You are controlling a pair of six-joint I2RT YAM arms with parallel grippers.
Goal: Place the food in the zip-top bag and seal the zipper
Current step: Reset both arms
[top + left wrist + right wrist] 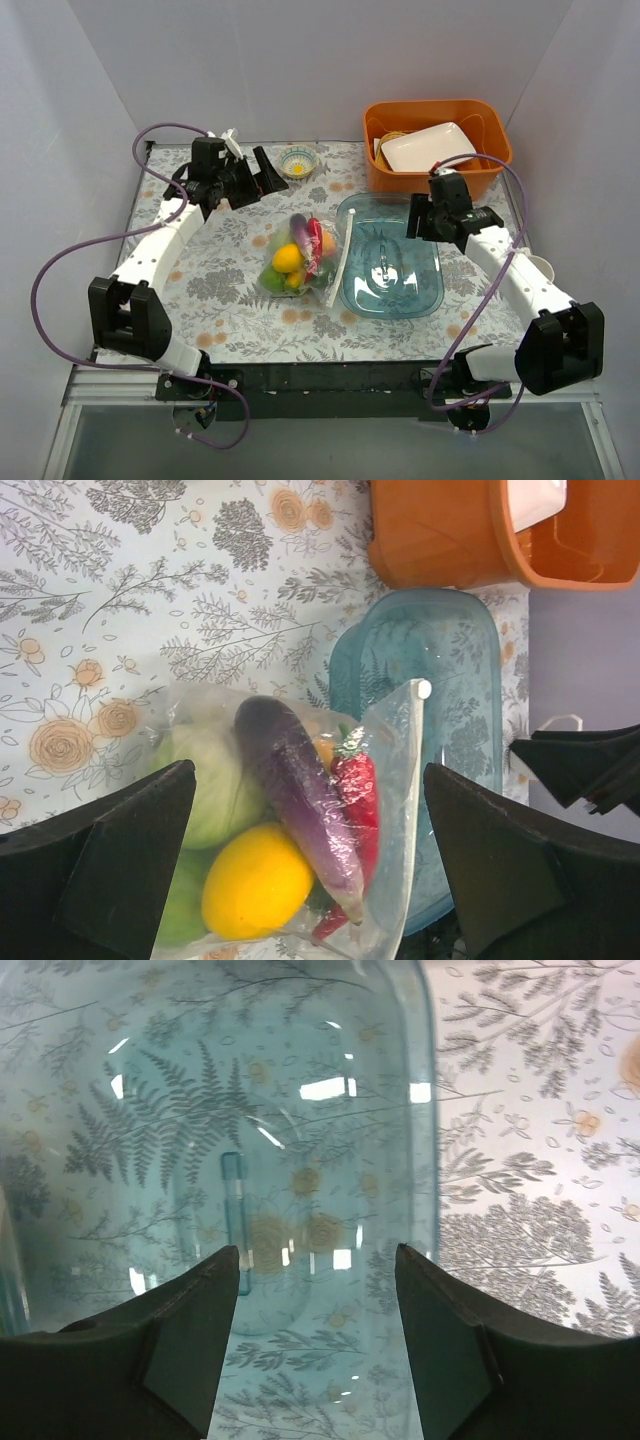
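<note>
At the bench's [215, 290] centre, the zip-top bag [325, 270] holds the food [288, 257]; left gripper [268, 178] at ten o'clock and right gripper [317, 1255] at two both gape empty.

The zip-top bag [322, 285] is laid at the middle of the tabletop [220, 290], and the food [288, 257] is held inside it. There the eggplant [300, 800] is lodged between the cabbage [215, 785] and the chilli [358, 800], the lemon [257, 880] being pressed against it. The zipper [341, 262] is turned rightward, against the rim of the tray [425, 300]. Behind the tray the bin [440, 182] is placed, with a dish [428, 147] in it. A small bowl [298, 160] is set behind the bag.
</note>
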